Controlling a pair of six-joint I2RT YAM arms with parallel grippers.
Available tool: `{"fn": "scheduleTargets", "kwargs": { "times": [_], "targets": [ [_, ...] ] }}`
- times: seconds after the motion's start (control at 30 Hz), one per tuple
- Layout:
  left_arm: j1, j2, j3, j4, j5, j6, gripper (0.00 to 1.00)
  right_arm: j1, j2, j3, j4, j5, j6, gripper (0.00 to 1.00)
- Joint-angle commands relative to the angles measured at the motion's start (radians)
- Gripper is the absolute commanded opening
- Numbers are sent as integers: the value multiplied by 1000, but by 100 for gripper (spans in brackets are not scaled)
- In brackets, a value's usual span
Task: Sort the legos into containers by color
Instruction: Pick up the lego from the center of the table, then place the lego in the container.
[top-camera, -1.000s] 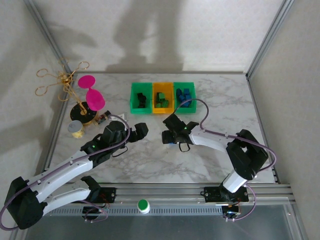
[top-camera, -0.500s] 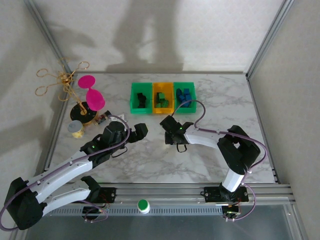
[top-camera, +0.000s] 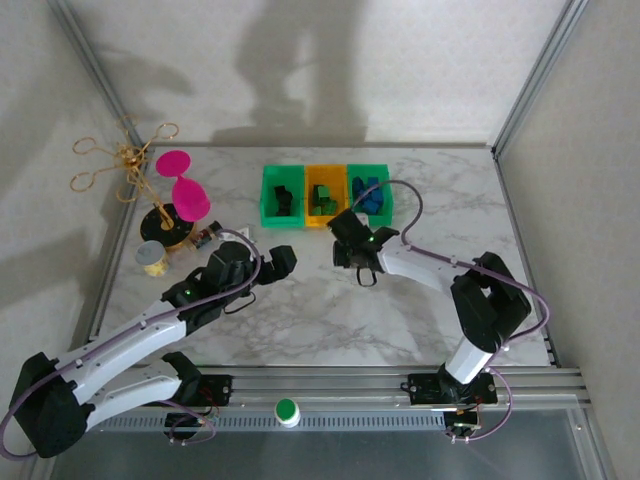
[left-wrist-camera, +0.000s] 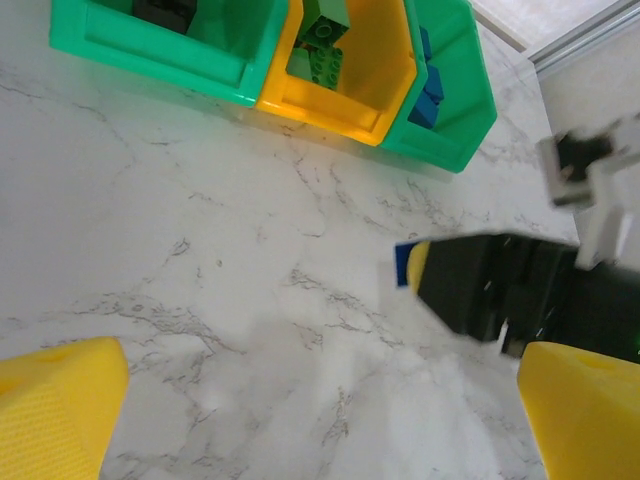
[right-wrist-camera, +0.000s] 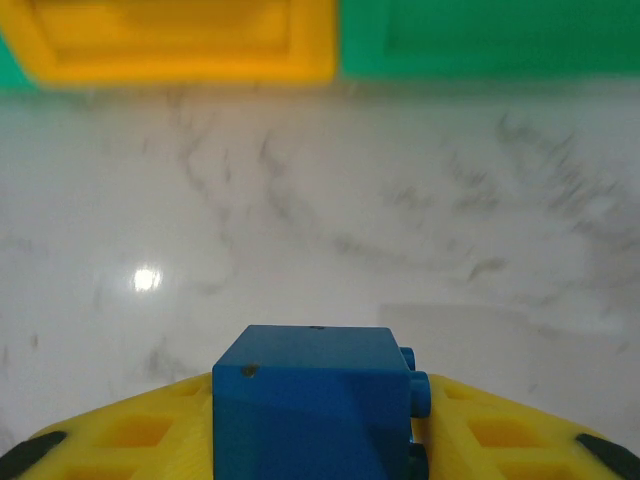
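The right fingers are closed on a blue lego, its side studs pointing to the right in the wrist view. Beyond the brick lies bare marble surface, and the blurred front walls of the orange-yellow bin and the right green bin run along the top of that view. From above, these fingers sit just in front of those two bins. The left fingers are spread wide with nothing between them, hanging over the surface to the left of the right arm and well short of the bins. In the left wrist view the three bins stand touching in a row: the left green bin holds black legos, the orange-yellow one holds green legos, and the right green one holds blue legos. A pink goblet hangs on a gold stand at the surface's far left.
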Motion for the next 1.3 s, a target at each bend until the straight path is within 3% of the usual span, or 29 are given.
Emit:
{"fn": "scheduleTargets", "kwargs": {
  "times": [0.0,0.17,0.43,0.87,1.1,1.27],
  "targets": [
    [4,30,50,42,-8,18,100,-74,-2,67,-7,39,-82,46],
    [4,84,78,90,1,22,100,-162,85,186,40,42,-144,48],
    [4,141,118,120,14,34,100,-221,267,389,53,67,-196,49],
    [8,158,134,102,1,50,100,-261,417,498,98,87,-239,54],
    [8,122,123,54,-57,70,100,-262,257,393,147,72,-235,61],
    [12,24,81,-13,-216,126,100,-265,-24,143,253,118,-247,79]
  ]
}}
